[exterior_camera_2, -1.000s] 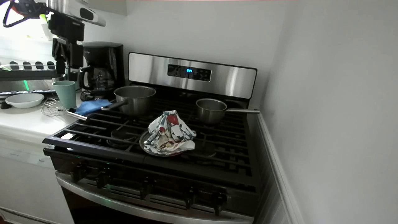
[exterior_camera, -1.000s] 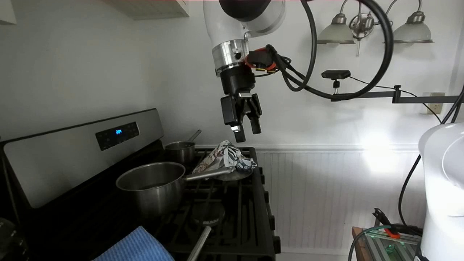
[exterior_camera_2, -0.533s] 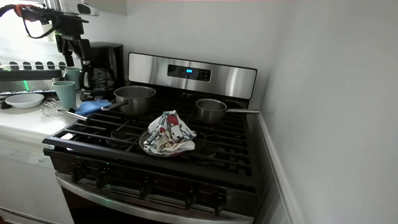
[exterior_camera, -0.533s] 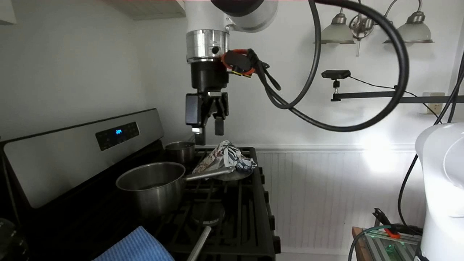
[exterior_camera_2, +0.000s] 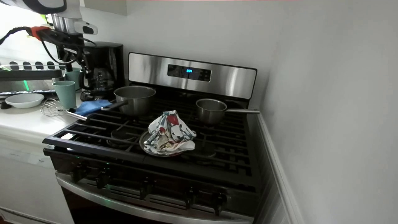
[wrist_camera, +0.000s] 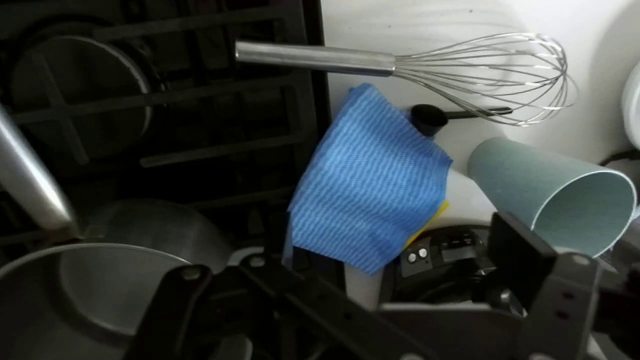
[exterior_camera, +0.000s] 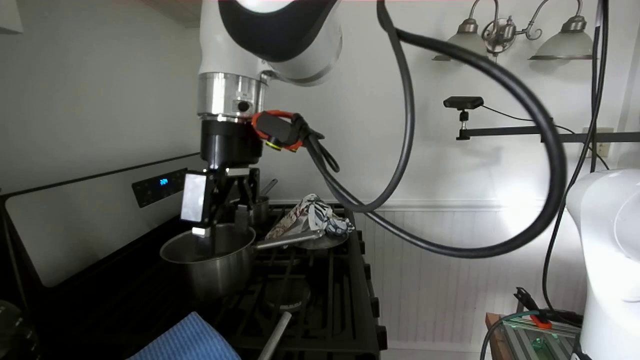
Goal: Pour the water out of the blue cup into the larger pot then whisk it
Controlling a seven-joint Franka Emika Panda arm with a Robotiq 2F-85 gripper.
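A pale blue-green cup point(exterior_camera_2: 66, 95) stood upright on the counter point(exterior_camera_2: 46, 123), with a blue cloth point(exterior_camera_2: 93, 106) between it and the edge of the stove point(exterior_camera_2: 118, 155); a second cup point(exterior_camera_2: 73, 76) like it stood behind, and which one the task meant was unclear. The gripper point(exterior_camera: 224, 232) hung above the counter near the stove, its jaws wide apart and nothing between them. The cup looked smooth, thin-walled and probably plastic: light when empty, heavier if filled, and apt to bend under a hard squeeze; its fill could not be seen. The best hold seemed a gentle one on opposite sides, below the rim, kept level until over the large pot point(exterior_camera_2: 136, 104) at the stove's back corner by the counter. The whisk point(wrist_camera: 380, 64) lay nearer the counter's front edge. Its steel handle, reaching over the stove's edge, looked stiff but slick, the likely place to grip; its wires looked springy.
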